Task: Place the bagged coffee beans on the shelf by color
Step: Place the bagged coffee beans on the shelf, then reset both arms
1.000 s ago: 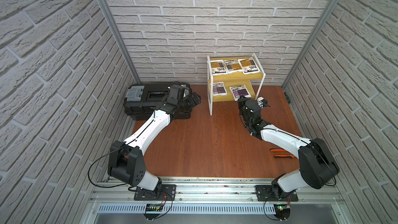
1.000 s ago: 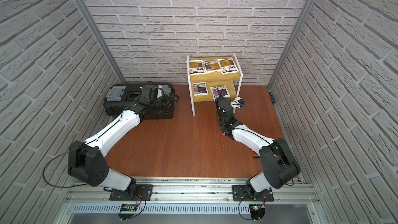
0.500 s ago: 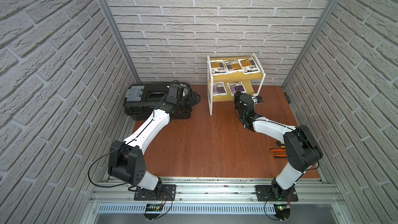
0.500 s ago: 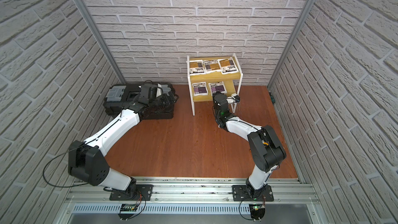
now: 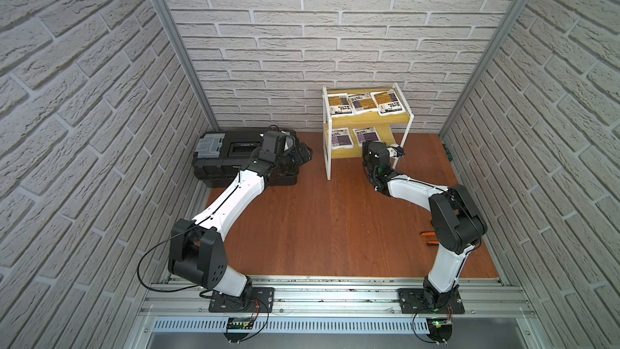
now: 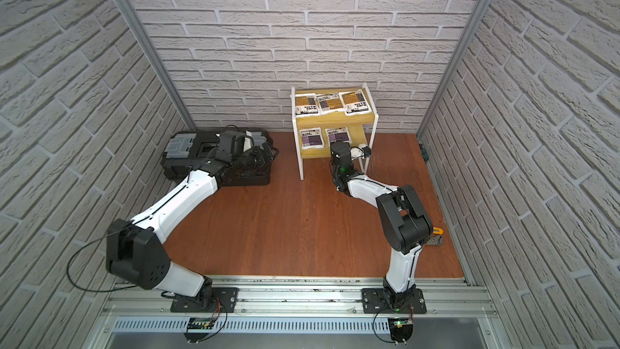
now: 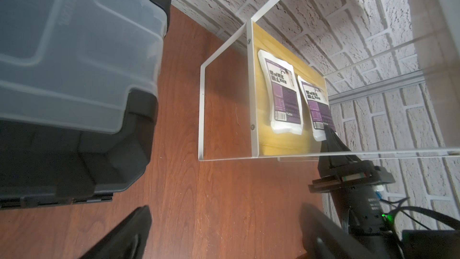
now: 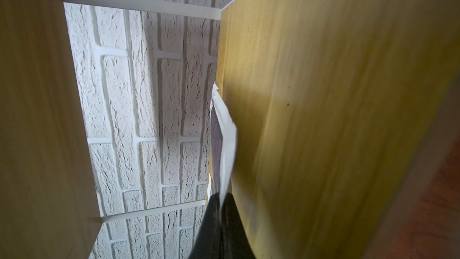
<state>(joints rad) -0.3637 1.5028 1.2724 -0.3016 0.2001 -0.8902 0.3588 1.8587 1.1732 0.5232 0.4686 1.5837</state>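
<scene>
All but done: found right gripper (image 7: 326, 130) clamped on second purple pouch (image 5: 367, 134) on shelf (image 5: 345, 154) lower board, right of centre in both top views, left gripper (image 7: 225, 208) spread; advise laying flat, unclamping, backing straight out

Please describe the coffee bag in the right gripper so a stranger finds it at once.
Find the shelf at the back brick wall, white frame, yellow boards. Its lower board carries two purple bags; the held bag is the one farther from the black toolbox, its edge pinched by the right gripper.
</scene>
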